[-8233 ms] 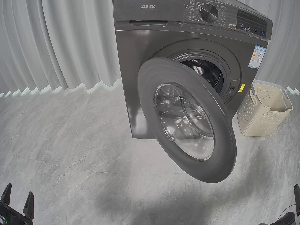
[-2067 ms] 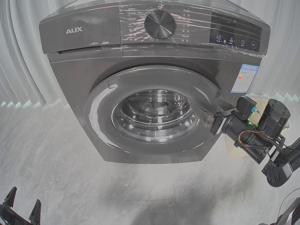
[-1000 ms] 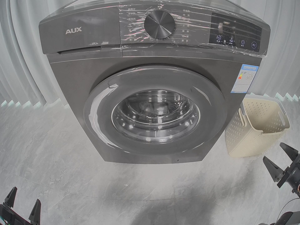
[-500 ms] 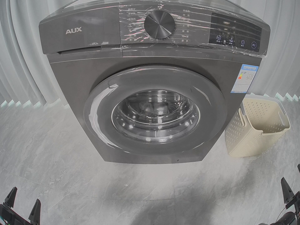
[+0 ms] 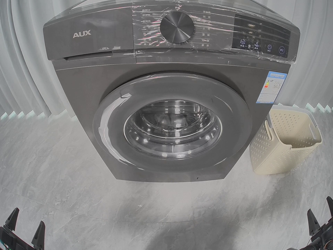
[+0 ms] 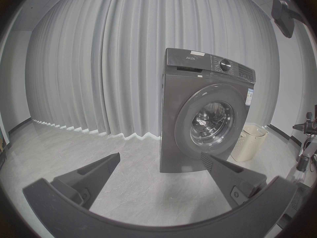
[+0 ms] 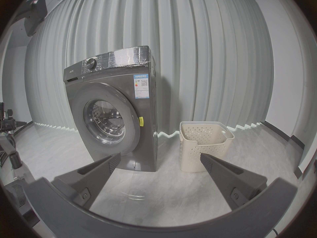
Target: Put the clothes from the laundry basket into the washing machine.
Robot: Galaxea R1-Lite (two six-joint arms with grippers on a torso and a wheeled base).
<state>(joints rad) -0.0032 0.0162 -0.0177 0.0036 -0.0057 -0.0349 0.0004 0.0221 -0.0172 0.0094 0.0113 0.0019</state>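
Washing machine [image 5: 86,84]: boxy, dark grey brushed-metal look, upright on the floor. Clear plastic film [image 5: 215,21], wrinkled, over the control panel. Round door [image 5: 114,122] is shut, a wide glossy grey ring around a domed glass window [image 5: 172,128]; drum contents behind the glass can't be made out. Laundry basket [image 5: 274,150]: cream plastic, perforated walls, tapered rectangle, on the floor just beside the machine on the robot's right. Round metal dial [image 5: 177,26]. Left gripper [image 5: 28,216] and right gripper [image 5: 319,205]: black pointed fingers, both spread apart, holding nothing, low over the floor, well apart from the machine. Floor [image 5: 69,164]: glossy grey marble-look tiles. Curtain [image 5: 27,52]: pale, deep pleats, behind everything.
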